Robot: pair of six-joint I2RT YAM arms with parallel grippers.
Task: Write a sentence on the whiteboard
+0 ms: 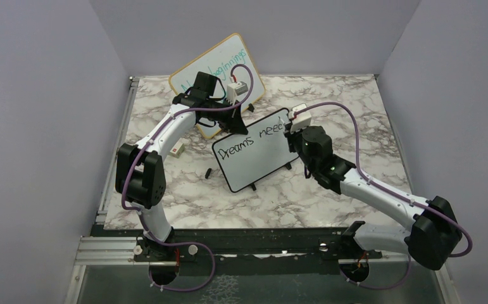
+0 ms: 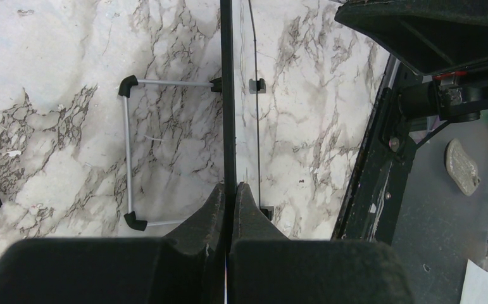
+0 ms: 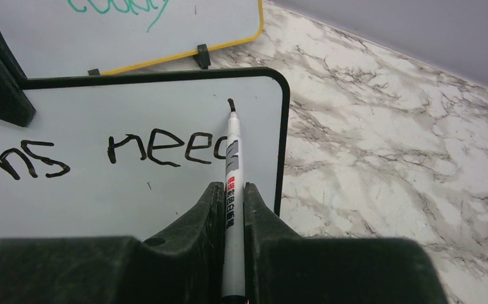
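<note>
Right jaws grasp the marker [image 3: 232, 164], tip just ahead at the sentence [image 3: 159, 149]'s "d"; left jaws clench the whiteboard [image 3: 133, 107]'s edge. Press lightly and draw the stem back toward the jaws.

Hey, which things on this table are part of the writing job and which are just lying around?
In use: whiteboard, black sentence, marker in right end effector, left end effector clamping whiteboard's edge.
Lying about: teal-lettered board, small white item, small black piece.
</note>
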